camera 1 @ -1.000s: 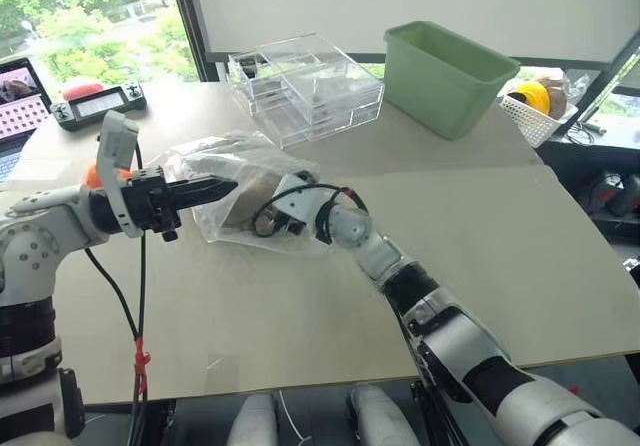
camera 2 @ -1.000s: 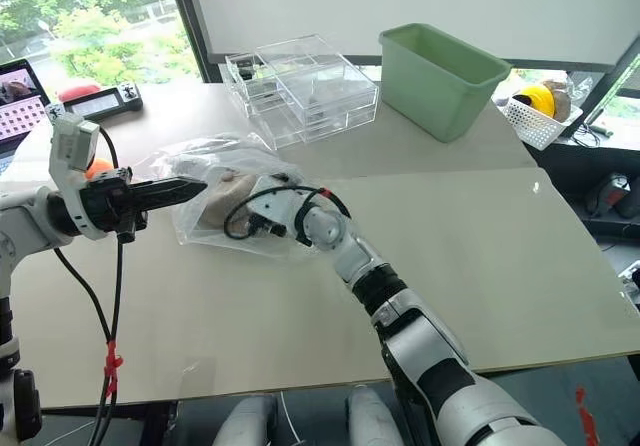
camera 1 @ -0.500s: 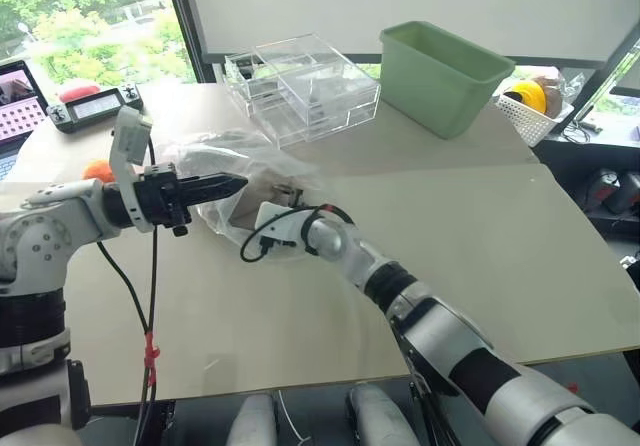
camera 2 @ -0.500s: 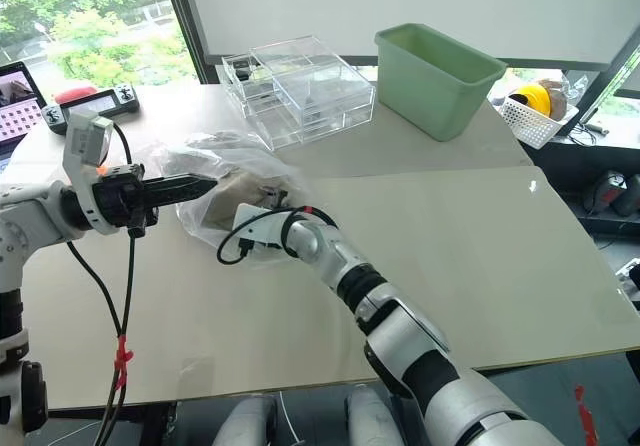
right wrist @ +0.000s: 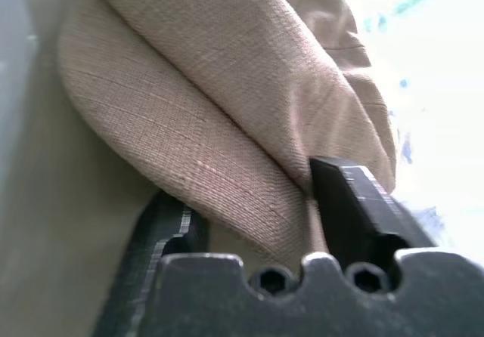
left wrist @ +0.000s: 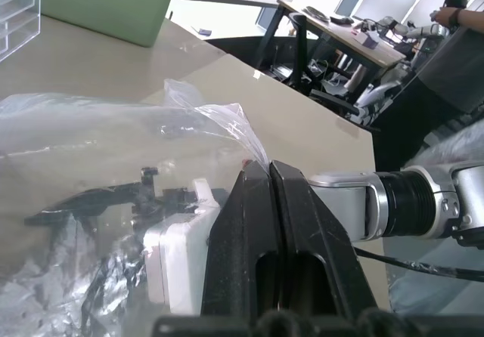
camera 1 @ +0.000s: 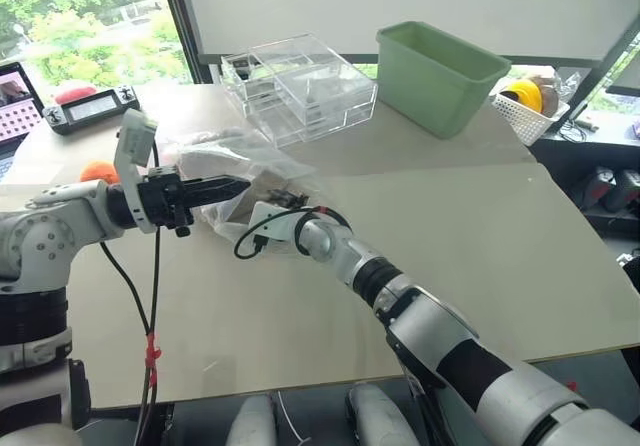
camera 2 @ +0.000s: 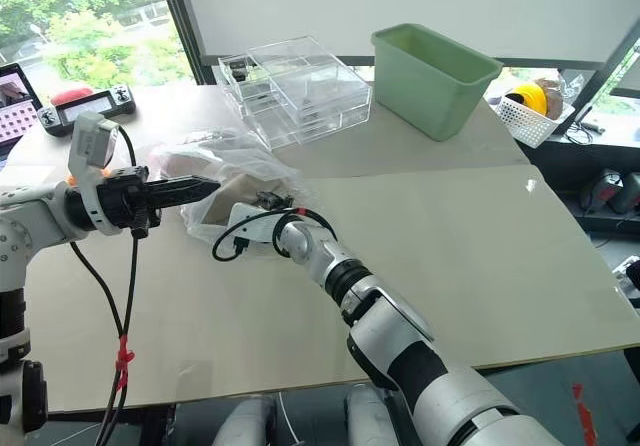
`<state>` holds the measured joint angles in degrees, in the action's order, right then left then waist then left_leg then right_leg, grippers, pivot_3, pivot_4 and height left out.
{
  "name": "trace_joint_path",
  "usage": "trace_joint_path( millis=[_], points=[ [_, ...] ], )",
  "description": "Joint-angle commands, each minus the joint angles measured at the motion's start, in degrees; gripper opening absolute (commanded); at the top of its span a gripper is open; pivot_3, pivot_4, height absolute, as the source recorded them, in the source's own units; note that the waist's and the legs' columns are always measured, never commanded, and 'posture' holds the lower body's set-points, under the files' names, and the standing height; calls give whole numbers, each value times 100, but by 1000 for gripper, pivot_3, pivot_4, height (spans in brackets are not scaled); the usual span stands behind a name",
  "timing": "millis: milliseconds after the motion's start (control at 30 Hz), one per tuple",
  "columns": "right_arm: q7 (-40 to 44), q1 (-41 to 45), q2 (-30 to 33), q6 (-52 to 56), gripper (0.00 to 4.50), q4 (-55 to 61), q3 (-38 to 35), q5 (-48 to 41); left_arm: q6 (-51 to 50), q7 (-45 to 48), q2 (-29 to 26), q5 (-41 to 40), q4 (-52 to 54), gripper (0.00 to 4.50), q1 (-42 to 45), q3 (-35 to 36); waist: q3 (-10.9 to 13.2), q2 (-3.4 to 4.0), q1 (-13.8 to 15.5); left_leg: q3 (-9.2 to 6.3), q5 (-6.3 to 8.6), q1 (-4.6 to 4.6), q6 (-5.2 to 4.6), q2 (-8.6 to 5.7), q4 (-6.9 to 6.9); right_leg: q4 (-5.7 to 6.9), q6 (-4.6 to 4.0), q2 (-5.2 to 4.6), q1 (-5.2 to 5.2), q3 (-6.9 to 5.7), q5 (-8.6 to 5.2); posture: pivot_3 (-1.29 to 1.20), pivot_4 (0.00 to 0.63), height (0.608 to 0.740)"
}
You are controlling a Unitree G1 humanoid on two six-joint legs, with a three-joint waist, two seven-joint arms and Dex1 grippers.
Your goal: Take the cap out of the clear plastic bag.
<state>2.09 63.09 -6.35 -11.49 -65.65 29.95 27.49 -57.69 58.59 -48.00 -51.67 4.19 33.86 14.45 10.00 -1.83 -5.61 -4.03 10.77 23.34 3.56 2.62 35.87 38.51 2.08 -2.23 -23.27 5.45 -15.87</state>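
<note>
A pale counter (camera 1: 470, 236) by a window carries the clear plastic bag (camera 1: 240, 171) at its left middle, mouth toward the right. The left gripper (camera 1: 238, 183) – level, reaching rightward – is pinched on the bag's upper film. The right gripper (right wrist: 257, 216), reaching inside, is open around a fold of the cap (right wrist: 219, 103).

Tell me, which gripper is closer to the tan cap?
Right. The right gripper is inside the clear plastic bag with the cap between its fingers; the left gripper pinches the bag's edge.
</note>
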Motion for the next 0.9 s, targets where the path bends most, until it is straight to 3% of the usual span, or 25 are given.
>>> trace_joint_path(
  millis=[33,133,333,600,900],
  points=[
    [10,10,-49,-58,838,-42,-100,3,127,108,-82,7,45,0,168,14,0,0,-2,0,0,-2,0,0,0,0,0,0,2,0,0,0,150,735],
    [-72,-2,-32,-127,39,-11,-114,63,144,118,-82,29,36,0,174,-7,-1,-2,-17,0,0,-13,0,0,0,0,0,0,10,1,0,0,150,735],
    [32,-311,184,-757,39,476,3,200,184,134,-101,113,44,0,150,-74,-1,-2,-37,1,0,-15,0,0,-2,-1,0,1,12,1,-1,0,150,735],
    [821,-1820,936,-995,39,2452,-39,-12,194,144,-97,194,100,0,66,-130,-2,-3,-33,1,0,-15,0,0,-2,-1,1,1,13,3,-1,0,150,735],
    [1772,-3008,1609,519,39,5280,-851,-570,318,236,-88,444,5,0,94,-341,-2,-4,22,1,0,-11,0,0,0,-3,2,1,14,2,-3,0,150,735]
  ],
)
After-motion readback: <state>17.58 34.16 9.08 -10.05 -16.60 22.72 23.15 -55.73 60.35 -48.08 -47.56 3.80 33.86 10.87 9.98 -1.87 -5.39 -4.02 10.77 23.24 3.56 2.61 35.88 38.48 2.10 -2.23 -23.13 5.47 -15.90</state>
